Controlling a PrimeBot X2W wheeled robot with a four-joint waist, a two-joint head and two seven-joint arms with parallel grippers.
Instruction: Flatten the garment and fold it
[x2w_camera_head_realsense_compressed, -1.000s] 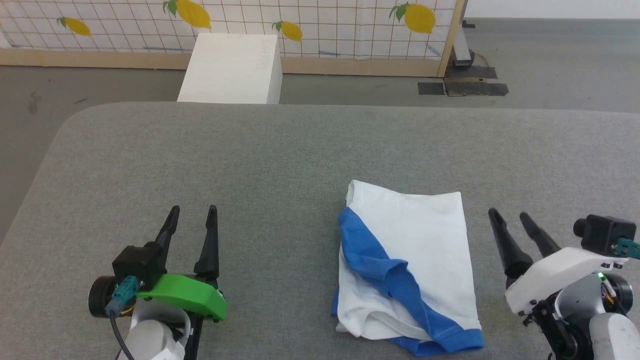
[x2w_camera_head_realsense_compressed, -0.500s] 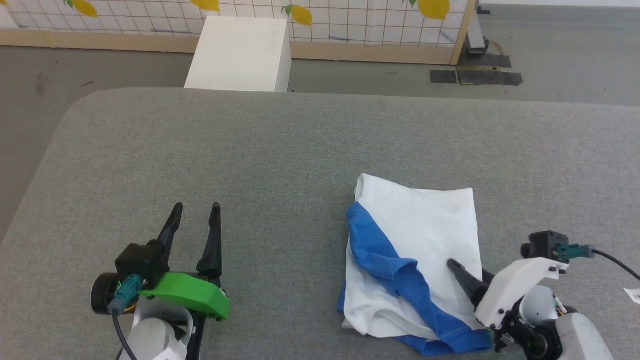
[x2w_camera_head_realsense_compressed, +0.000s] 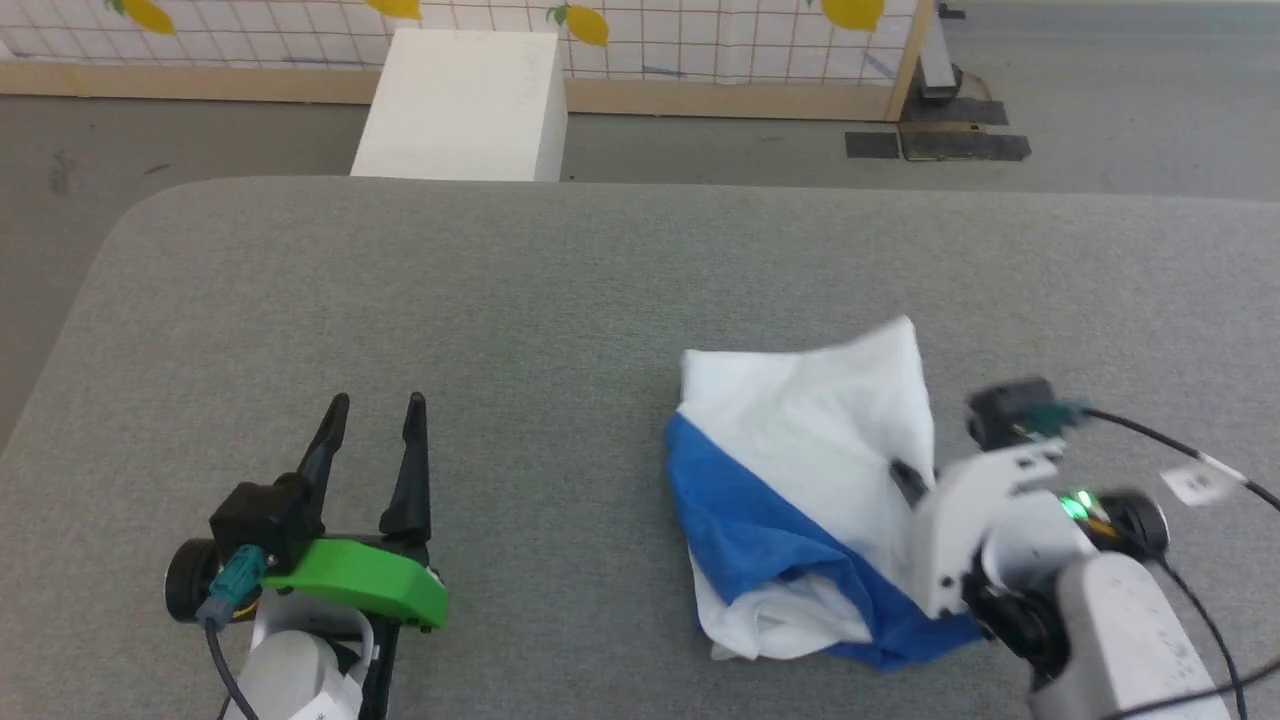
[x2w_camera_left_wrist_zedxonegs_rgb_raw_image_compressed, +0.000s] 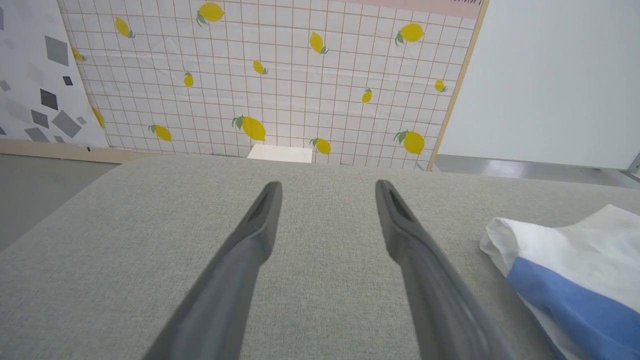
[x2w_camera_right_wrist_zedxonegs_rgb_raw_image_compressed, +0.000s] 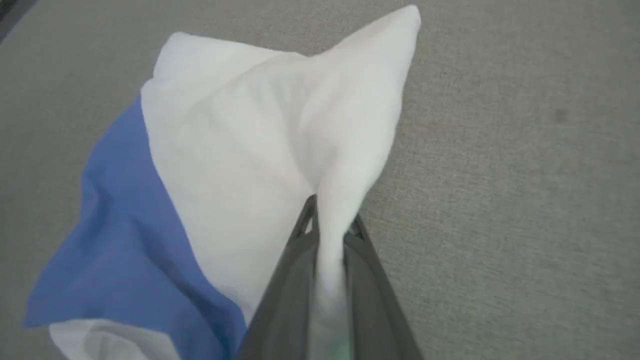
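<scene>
The table is a wide grey surface with free room to the left and beyond; the shirt lies folded on its near right part, white with a blue band across it, a compact packet; the step, I judge, is to move it folded as it is. The right gripper is clenched on a ridge of white cloth at the shirt's right edge, which tents up off the table; move it slowly, lest the folds come open. The left gripper rests spread and empty, well apart to the left; it should stay clear while the right moves the shirt.
</scene>
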